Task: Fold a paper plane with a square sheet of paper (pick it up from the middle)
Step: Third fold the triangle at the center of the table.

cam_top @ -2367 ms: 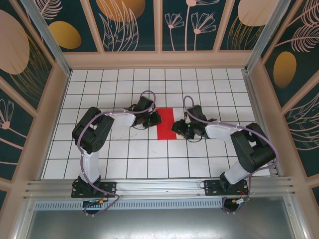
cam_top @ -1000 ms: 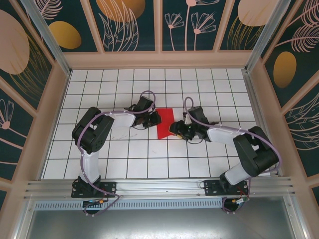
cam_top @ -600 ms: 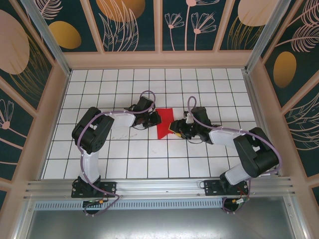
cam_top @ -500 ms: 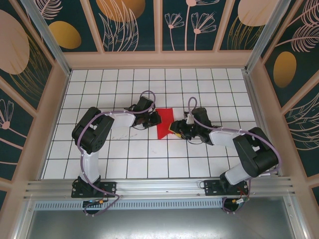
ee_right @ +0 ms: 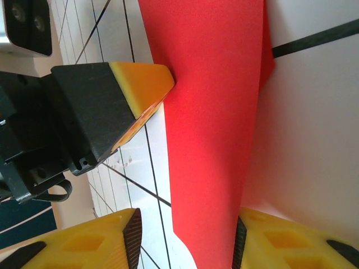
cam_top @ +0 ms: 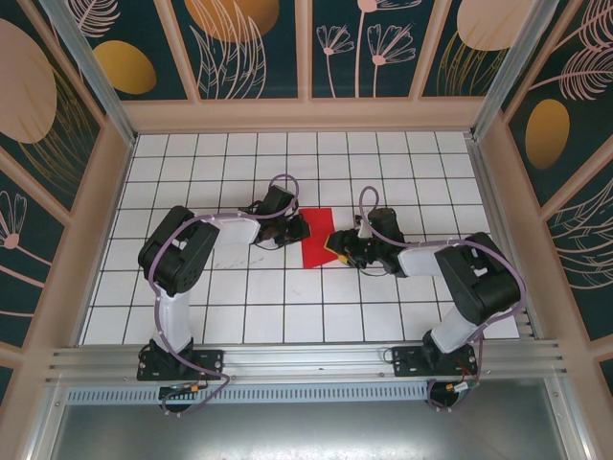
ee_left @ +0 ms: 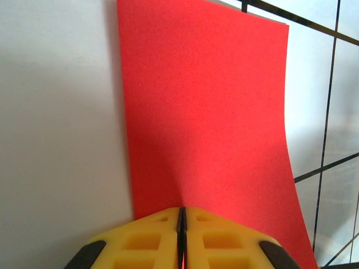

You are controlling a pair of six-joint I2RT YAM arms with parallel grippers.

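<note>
So the left hand (cam_top: 294, 230) is clamped shut on the left edge of the red paper (cam_top: 319, 236). In its own wrist cam the two yellow fingers (ee_left: 146, 238) are pressed together with just a sliver of red caught in the seam. From that grip the paper runs flat away from the hand over the white tiled counter (ee_left: 56, 112). It's plain bright red with no marks, and one long edge bows a little.

From above it's a narrow strip lying right between the two hands, with its far end cut straight. The right wrist cam shows it doubled over, a second layer peeking out along one long edge.

The right hand (cam_top: 335, 244) sits at the strip's right edge with its fingers spread apart, not squeezing anything. The near end of the paper runs into that gap, right up against one finger's inner pad.
</note>
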